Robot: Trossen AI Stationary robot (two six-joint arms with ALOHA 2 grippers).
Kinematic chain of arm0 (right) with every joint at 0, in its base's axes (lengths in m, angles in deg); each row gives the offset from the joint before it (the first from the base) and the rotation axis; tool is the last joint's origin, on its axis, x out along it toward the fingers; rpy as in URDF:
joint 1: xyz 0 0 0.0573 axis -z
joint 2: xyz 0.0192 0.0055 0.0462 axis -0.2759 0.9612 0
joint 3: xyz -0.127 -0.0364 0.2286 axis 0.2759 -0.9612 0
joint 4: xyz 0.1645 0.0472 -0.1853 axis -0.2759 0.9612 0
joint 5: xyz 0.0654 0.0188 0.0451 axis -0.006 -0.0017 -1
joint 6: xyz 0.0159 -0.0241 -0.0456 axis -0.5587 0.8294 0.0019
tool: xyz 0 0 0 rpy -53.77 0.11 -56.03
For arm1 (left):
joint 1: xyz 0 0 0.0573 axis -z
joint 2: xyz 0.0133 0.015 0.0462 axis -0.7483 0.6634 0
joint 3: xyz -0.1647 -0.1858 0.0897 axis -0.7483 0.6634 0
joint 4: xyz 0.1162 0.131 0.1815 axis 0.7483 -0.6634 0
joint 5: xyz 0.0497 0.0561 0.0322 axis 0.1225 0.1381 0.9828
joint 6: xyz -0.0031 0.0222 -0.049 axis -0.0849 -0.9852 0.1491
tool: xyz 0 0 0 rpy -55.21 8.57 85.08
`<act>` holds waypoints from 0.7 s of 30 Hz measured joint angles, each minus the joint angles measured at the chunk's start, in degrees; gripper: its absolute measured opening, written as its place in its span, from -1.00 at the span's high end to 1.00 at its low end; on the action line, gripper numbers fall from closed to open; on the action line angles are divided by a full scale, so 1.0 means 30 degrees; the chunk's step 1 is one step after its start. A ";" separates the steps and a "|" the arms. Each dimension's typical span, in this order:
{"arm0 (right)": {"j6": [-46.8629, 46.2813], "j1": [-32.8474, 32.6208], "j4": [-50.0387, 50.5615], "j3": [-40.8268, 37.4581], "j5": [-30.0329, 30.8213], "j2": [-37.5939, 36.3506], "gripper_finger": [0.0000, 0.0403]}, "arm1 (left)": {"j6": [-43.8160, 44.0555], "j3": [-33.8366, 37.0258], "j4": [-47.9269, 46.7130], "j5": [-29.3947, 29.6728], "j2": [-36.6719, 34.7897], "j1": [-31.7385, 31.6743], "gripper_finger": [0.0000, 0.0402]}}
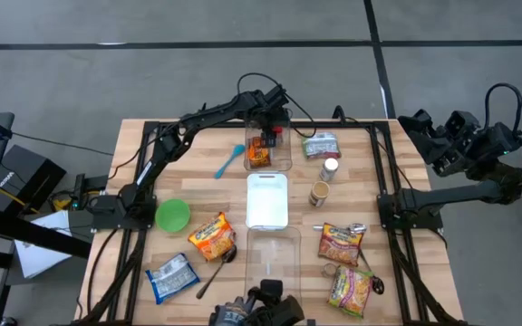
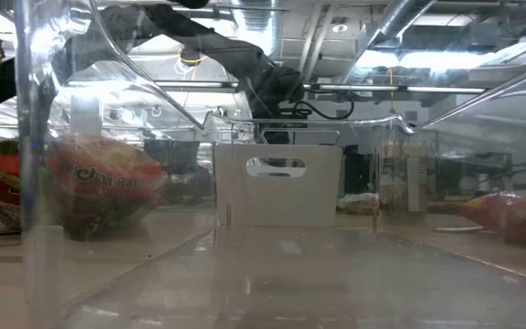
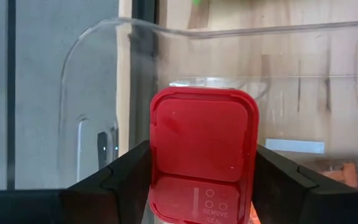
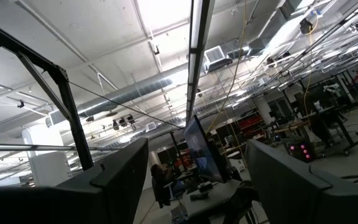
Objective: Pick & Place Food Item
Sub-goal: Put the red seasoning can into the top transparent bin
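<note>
A jar with a red flip lid (image 3: 204, 134) stands between the fingers of my left gripper (image 3: 202, 186), which is not yet shut on it. The gripper (image 1: 275, 129) reaches down into the clear bin (image 1: 270, 149) at the table's far middle. An orange packet (image 1: 259, 152) lies on that bin's floor. The jar's body is hidden under its lid. My right gripper (image 4: 197, 180) is open, pointing up at the ceiling, off the table's right edge (image 1: 429, 136). My left gripper's two fingers stand at the red lid's two opposite sides (image 3: 156, 155), not yet closed on it. The fingers come slanting down from above, from the table's left. The lid faces up at the wrist. Whether the jar's bottom rests on the bin's floor is hidden.
A white bin (image 1: 267, 201) and a second clear bin (image 1: 273, 258) stand in the table's middle. Noodle packets (image 1: 211, 237) (image 1: 341, 243) (image 1: 352, 290), a blue packet (image 1: 172, 276), a green packet (image 1: 320, 145), two jars (image 1: 331, 167) (image 1: 320, 193), a green bowl (image 1: 172, 215) and a blue spatula (image 1: 229, 160) lie around.
</note>
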 joint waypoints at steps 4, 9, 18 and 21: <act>-0.0002 -0.0003 0.0002 0.0002 0.0003 0.0000 -0.31 | 0.0000 0.0007 0.0230 0.0000 0.0000 -0.0015 -0.19; -0.0002 0.0002 0.0000 0.0000 0.0010 0.0000 -0.31 | -0.0004 0.0007 0.0760 0.0143 0.0000 0.0000 -0.19; -0.0002 0.0005 0.0002 -0.0003 0.0017 0.0000 -0.31 | -0.0484 0.0022 0.0889 0.0335 -0.0639 0.0007 -0.16; -0.0002 0.0002 0.0002 -0.0003 0.0017 0.0000 -0.31 | -0.0489 0.0015 0.0780 0.0354 -0.1154 0.0004 -0.10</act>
